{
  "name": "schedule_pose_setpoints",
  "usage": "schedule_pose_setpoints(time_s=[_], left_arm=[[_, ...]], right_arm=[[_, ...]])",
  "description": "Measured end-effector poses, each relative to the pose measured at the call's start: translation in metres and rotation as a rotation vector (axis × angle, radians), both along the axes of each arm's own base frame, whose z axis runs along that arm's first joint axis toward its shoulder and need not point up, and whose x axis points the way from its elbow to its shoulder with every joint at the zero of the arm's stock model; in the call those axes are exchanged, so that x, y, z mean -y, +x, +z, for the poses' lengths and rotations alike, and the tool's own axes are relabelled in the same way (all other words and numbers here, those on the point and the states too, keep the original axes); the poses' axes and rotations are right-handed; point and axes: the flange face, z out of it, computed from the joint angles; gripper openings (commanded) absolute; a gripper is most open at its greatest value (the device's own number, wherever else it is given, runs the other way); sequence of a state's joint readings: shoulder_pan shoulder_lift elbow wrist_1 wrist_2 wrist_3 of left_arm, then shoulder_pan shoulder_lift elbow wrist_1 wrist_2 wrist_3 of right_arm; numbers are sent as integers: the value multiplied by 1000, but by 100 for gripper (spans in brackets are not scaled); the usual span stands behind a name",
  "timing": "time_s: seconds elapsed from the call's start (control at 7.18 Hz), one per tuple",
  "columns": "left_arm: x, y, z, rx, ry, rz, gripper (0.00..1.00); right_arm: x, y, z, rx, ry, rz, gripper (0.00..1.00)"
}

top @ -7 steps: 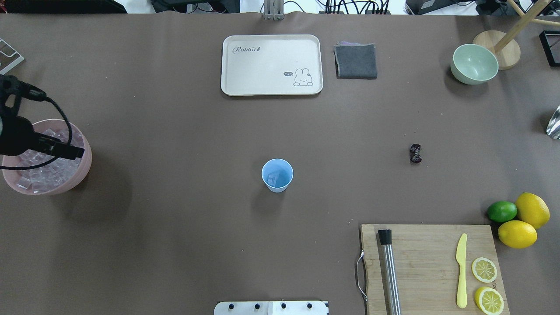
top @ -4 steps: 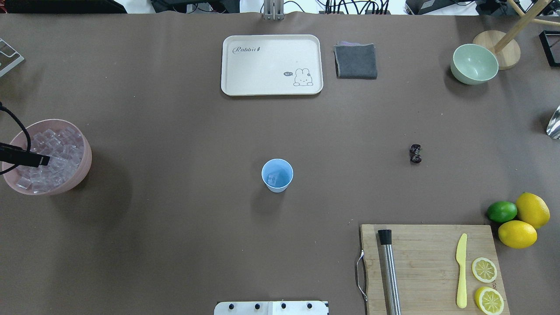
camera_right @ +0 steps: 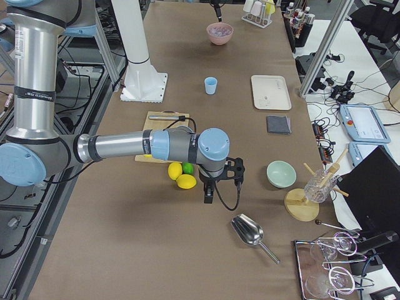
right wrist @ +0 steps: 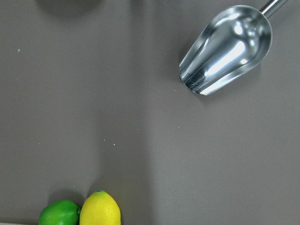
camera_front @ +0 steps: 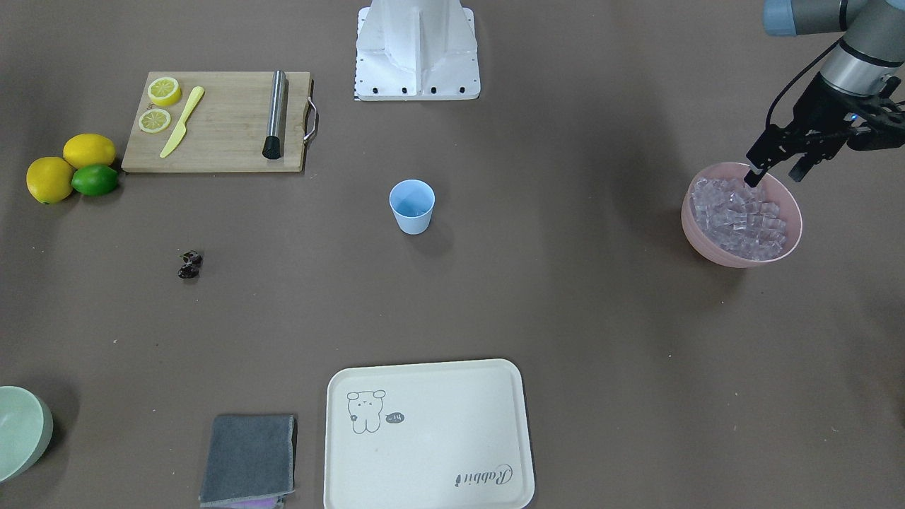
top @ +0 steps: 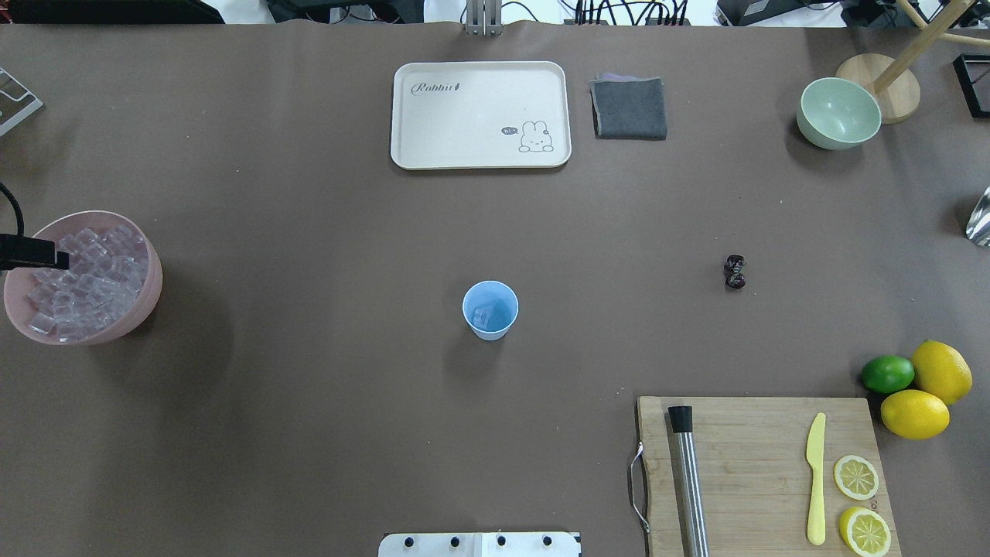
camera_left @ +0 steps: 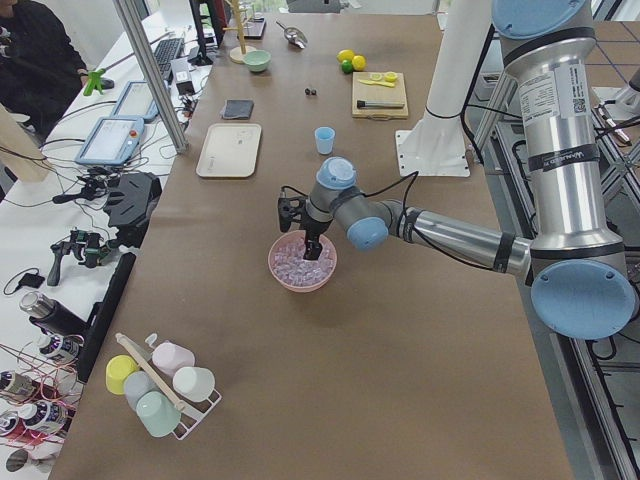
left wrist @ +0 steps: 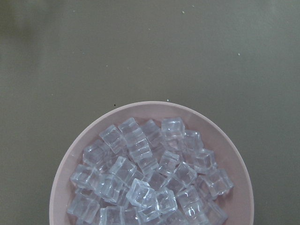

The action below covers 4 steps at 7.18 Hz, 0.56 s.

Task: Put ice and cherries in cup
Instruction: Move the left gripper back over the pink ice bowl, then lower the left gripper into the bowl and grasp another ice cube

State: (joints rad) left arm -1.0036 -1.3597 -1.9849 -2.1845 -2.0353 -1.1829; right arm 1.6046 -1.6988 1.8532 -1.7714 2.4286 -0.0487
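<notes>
The light blue cup (top: 490, 309) stands mid-table with one ice cube (top: 483, 316) inside; it also shows in the front view (camera_front: 411, 205). Many ice cubes (camera_front: 739, 215) fill the pink bowl (top: 147, 298), seen close in the left wrist view (left wrist: 150, 178). The dark cherries (top: 734, 271) lie on the table to the cup's right. My left gripper (camera_front: 776, 173) is open and empty, just above the bowl's robot-side rim; one fingertip (top: 46, 254) shows overhead. My right gripper (camera_right: 208, 195) hovers over the table beyond the lemons; it is open.
A cream tray (top: 479, 158) and a grey cloth (top: 629, 108) lie at the far side. A pale green bowl (top: 839, 113) stands far right. A cutting board (top: 758, 464) holds a muddler, a knife and lemon halves. Lemons and a lime (top: 887, 374) sit beside it. A metal scoop (right wrist: 225, 49) lies at the right end.
My left gripper has drawn back from over the middle of the pink bowl toward the overhead view's left edge. Only one fingertip now shows there. Cup and cherries have not moved.
</notes>
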Motion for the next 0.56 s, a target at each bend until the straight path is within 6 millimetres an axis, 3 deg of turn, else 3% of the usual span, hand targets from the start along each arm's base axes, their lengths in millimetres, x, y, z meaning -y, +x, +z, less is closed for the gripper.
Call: schedule_pose_setpoints(time_s=[0.56], left_arm=[[3,4,0,-46,-169,-212,97]], right_arm=[[6,0,-11,-1,26,-2,100]])
